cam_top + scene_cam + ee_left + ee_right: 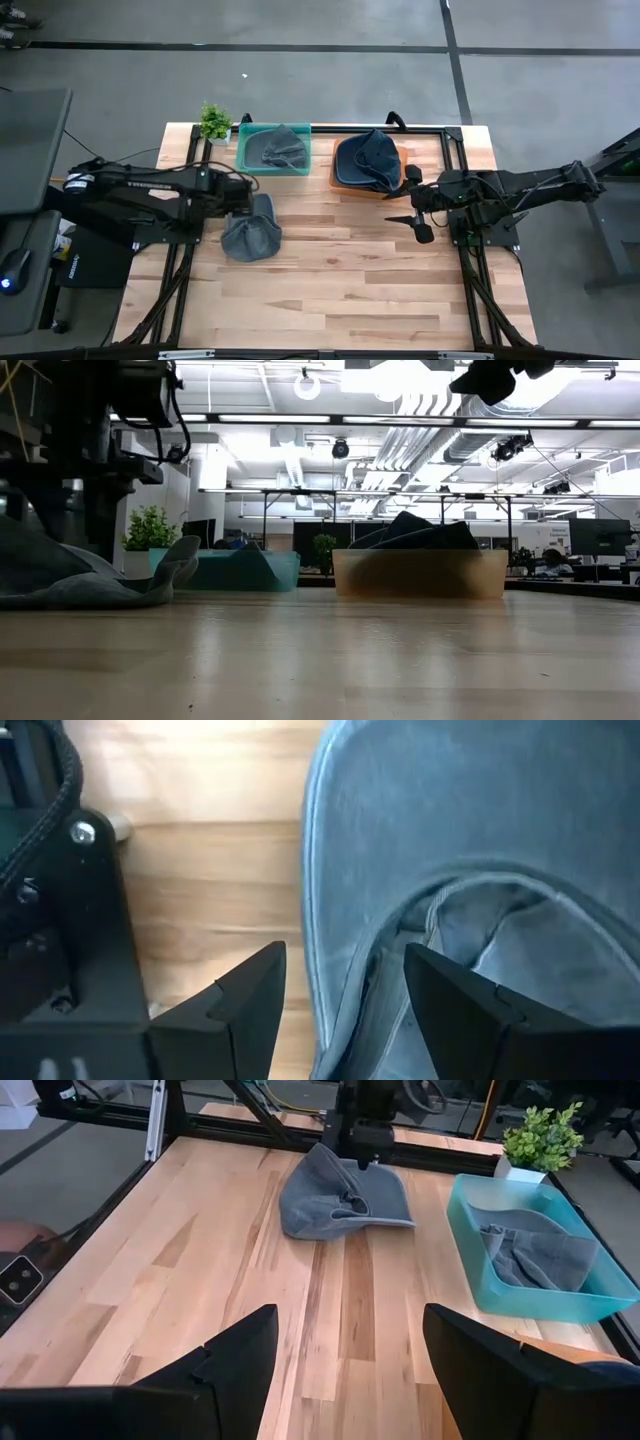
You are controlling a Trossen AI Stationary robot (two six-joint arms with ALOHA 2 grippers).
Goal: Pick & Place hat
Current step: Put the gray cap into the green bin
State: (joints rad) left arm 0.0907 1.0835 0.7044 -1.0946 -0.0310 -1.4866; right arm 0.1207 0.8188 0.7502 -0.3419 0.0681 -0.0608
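The gray hat (251, 232) lies crumpled on the wooden worktop (340, 270) in front of the teal bin (273, 148) (another hat inside), with the left gripper (345, 982) right down over it, fingers apart straddling its edge, while the right gripper (345, 1355) hangs spread open near the orange bin (366, 166).

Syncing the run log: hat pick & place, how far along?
Done so far, it seems: one grey hat lies in the teal bin, a darker one in the orange bin. In hand: the left gripper is open astride the edge of a third hat lying on the table, not yet gripped. Left: grasp, lift, place. The right gripper waits open over the table.
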